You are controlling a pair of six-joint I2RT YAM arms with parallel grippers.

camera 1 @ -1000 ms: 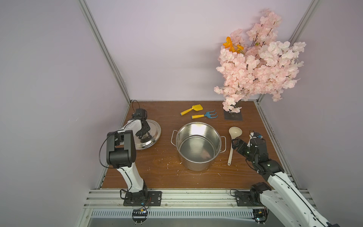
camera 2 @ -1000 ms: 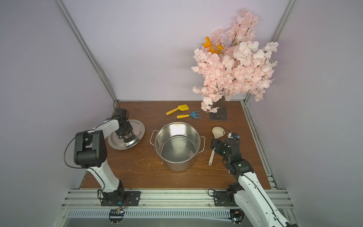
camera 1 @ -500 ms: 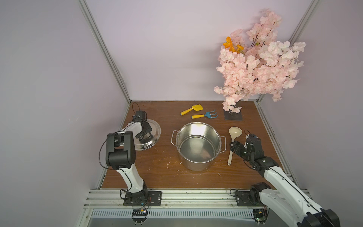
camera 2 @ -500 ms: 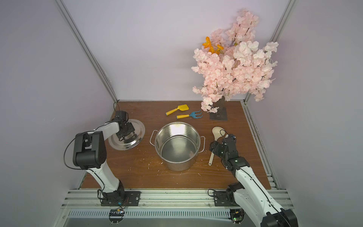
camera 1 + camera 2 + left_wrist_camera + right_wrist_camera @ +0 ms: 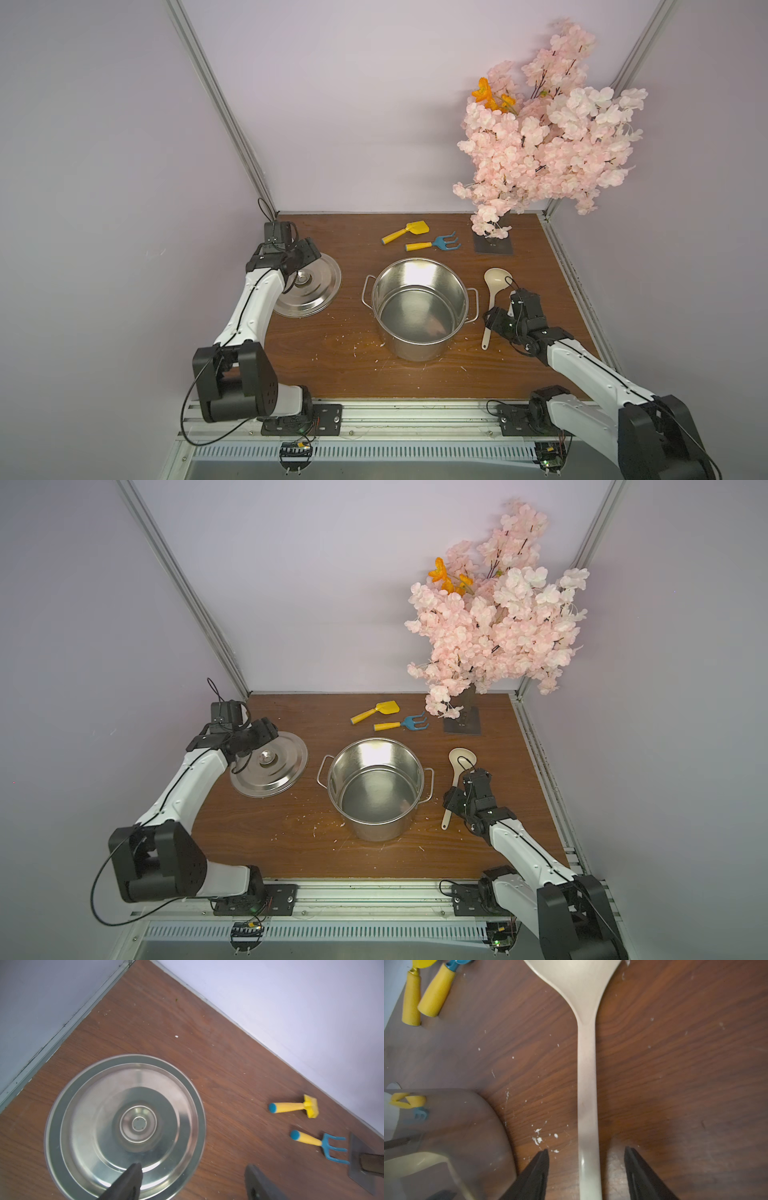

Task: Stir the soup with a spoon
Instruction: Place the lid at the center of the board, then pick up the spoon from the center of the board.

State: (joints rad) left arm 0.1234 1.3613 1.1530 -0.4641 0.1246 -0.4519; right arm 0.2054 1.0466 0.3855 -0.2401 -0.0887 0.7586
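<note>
The spoon [image 5: 496, 282] lies flat on the table [image 5: 332, 365] beside the pot [image 5: 415, 349]. The right hand [image 5: 586, 1149] straddles its handle, jaws apart, clear of it. Closing off-centre could skid the slim handle sideways.

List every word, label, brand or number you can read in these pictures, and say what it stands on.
None: no text can be read in any view.
The pot, lid, ladle, toy shovel and toy rake show no lettering.

Bright even light, pot [image 5: 419, 309] glare, soft close-ups
</note>
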